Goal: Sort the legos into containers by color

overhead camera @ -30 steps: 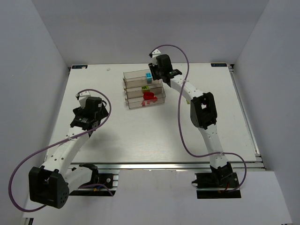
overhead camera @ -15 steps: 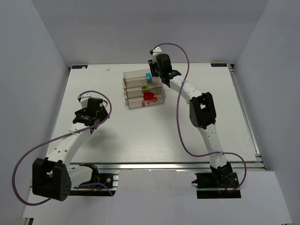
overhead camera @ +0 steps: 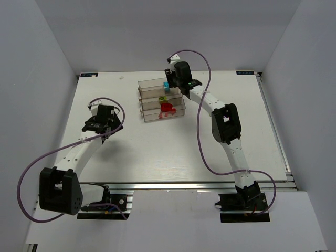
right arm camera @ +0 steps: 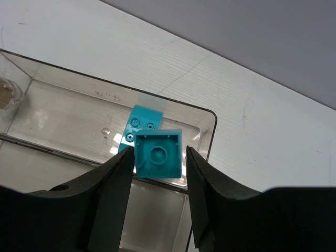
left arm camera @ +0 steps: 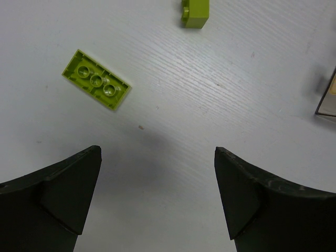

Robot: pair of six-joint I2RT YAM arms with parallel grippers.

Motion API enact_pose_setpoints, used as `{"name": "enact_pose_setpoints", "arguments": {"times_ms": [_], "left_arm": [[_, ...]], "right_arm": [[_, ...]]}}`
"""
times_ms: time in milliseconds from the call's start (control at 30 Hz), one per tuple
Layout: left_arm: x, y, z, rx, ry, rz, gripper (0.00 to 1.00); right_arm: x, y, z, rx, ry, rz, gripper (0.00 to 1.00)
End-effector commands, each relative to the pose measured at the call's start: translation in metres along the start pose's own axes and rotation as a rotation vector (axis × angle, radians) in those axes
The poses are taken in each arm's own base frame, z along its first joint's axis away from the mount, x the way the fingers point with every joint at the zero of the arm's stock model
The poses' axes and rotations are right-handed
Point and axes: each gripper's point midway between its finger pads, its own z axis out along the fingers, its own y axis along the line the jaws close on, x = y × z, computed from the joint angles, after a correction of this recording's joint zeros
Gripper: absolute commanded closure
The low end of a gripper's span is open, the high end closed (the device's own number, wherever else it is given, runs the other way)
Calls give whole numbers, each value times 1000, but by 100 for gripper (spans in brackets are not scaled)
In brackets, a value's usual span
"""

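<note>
My right gripper [right arm camera: 160, 152] hangs over the back bin of the clear containers [right arm camera: 209, 137], open. A square cyan lego [right arm camera: 157, 154] sits between its jaws, touching the left finger [right arm camera: 113, 184], with a thin gap to the right one. A flat cyan lego [right arm camera: 140, 122] lies in that bin below. From above, the containers [overhead camera: 152, 116] also hold a yellow-green lego [overhead camera: 163, 98] and red legos [overhead camera: 167, 108]. My left gripper [left arm camera: 157, 152] is wide open and empty above the table. Ahead of it lie a flat yellow-green lego [left arm camera: 96, 80] and a small yellow-green one [left arm camera: 195, 10].
A corner of the containers [left arm camera: 328, 100] shows at the right edge of the left wrist view. The right arm [overhead camera: 226, 123] reaches across the table's right half to the bins. White walls enclose the table on three sides.
The left gripper has moved down a little. The right gripper's jaws have parted slightly around the cyan lego.
</note>
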Motion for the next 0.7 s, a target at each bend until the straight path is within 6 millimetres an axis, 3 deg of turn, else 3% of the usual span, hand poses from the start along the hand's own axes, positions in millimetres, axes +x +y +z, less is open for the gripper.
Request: {"name": "enact_pose_setpoints", "arguments": {"times_ms": [0,100,267,333,367,400,433,467,500,533,567,600,633,667], "left_arm": [[-28,-16,-4,53,-54,-18,2],[-31,-19,2,47,-47,-25,2],[-37,-21,8,38,-47,-23,2],[-39,-23,10,38,-48,-14,2],[-41,-24,11,39,-54,-6,2],[-43,-24,15,29,-61,-4,3],[-44,-21,18,18,-59,-3,6],[-45,-22,21,16,-57,15,14],[-44,-24,28,4,-48,31,19],[-46,-24,31,4,-41,36,26],[-46,-23,37,3,-29,52,39],[-52,-30,40,16,-32,56,45],[-47,-28,53,7,3,53,49],[-47,-33,59,15,15,54,49]], "right_arm": [[-11,-2,1,-2,-47,3,50],[-14,2,-1,-14,-51,3,42],[-22,0,-7,-18,-60,8,42],[-28,0,-15,-18,-66,12,44],[-31,2,-19,-32,-68,14,52],[-53,2,-36,-50,-103,11,59],[-61,6,-47,-78,-114,9,68],[-49,21,-55,-180,-87,0,89],[-77,22,-80,-230,-132,-18,100],[-74,30,-96,-289,-99,-25,100],[-68,44,-111,-406,-79,-32,100],[-87,43,-142,-460,-113,-38,100],[-85,50,-160,-528,-109,-47,100],[-85,60,-184,-649,-125,-49,92]]}}
